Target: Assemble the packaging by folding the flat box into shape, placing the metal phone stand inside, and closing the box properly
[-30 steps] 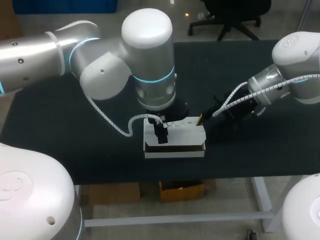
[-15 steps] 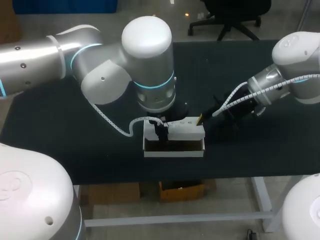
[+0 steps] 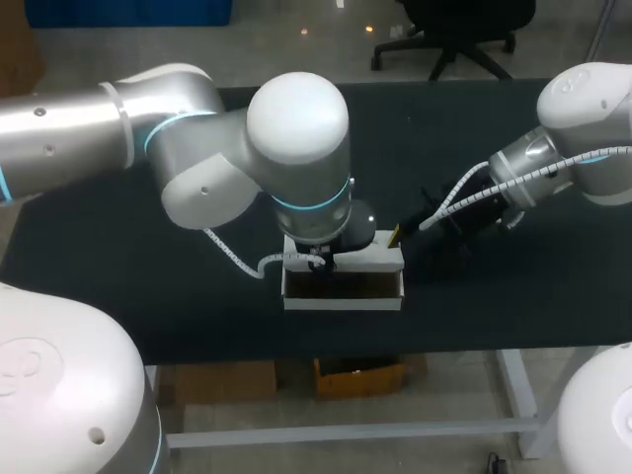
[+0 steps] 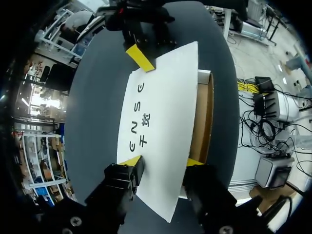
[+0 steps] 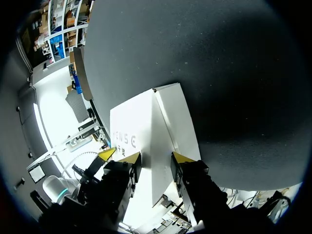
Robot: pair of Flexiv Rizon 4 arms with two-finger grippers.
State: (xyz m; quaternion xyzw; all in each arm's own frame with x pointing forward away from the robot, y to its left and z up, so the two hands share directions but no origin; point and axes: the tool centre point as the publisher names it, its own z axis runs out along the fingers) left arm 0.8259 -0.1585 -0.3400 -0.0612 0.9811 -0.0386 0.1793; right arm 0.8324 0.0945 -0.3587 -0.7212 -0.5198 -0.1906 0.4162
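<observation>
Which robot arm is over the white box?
The left arm: it hangs over the white cardboard box, while the right arm is off beside it.

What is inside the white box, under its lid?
Through the open side of the white box, only a brown cardboard inner wall shows. The white lid covers the rest, so whether the phone stand lies inside cannot be seen.

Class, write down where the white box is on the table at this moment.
In the head view the white box sits near the table's near edge, about midway, under the left pincer, with the right pincer at its far right corner.
</observation>
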